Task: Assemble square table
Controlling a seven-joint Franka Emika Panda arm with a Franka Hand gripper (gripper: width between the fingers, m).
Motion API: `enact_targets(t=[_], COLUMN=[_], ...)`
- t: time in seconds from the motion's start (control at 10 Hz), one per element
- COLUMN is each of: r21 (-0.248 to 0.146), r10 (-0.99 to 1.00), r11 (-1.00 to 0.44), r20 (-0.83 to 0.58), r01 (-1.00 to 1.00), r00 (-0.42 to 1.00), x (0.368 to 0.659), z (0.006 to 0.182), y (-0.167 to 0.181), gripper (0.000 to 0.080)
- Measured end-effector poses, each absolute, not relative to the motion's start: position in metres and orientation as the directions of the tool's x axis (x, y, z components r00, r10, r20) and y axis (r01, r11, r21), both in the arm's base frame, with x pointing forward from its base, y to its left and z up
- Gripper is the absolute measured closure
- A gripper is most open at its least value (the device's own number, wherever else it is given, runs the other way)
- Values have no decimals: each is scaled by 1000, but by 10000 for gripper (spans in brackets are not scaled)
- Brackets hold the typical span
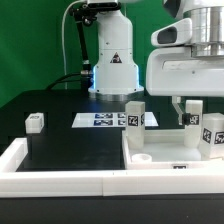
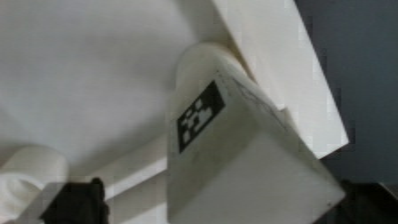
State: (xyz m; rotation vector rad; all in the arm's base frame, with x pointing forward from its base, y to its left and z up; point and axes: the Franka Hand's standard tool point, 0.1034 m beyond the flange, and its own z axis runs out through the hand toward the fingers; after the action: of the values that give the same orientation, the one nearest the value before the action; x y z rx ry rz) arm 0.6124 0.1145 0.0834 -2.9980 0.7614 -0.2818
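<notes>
The square table's white top lies flat at the exterior view's right, with a small tag on its front edge. One tagged leg stands upright on its far left corner. Another tagged leg is at the right edge. My gripper hangs low over the top, a finger on either side of that leg. In the wrist view a white leg with a black-and-white tag stands upright between my dark fingers. The gripper is open, and both fingers stand apart from the leg's sides.
The marker board lies flat in front of the robot's base. A small white part sits at the exterior view's left. White rim bars edge the black surface along the front and left.
</notes>
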Motion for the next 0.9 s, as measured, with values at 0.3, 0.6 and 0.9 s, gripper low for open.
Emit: enact_targets(t=[0.3, 0.6, 0.9], r21=[-37, 26, 65], r10=[-254, 8, 154], r11=[-967, -1000, -987], r20=[183, 188, 181], r01=[-252, 3, 144], r00=[950, 982, 971], x=[613, 612, 612], z=[84, 85, 84], y=[122, 128, 129], gripper=[150, 150, 150])
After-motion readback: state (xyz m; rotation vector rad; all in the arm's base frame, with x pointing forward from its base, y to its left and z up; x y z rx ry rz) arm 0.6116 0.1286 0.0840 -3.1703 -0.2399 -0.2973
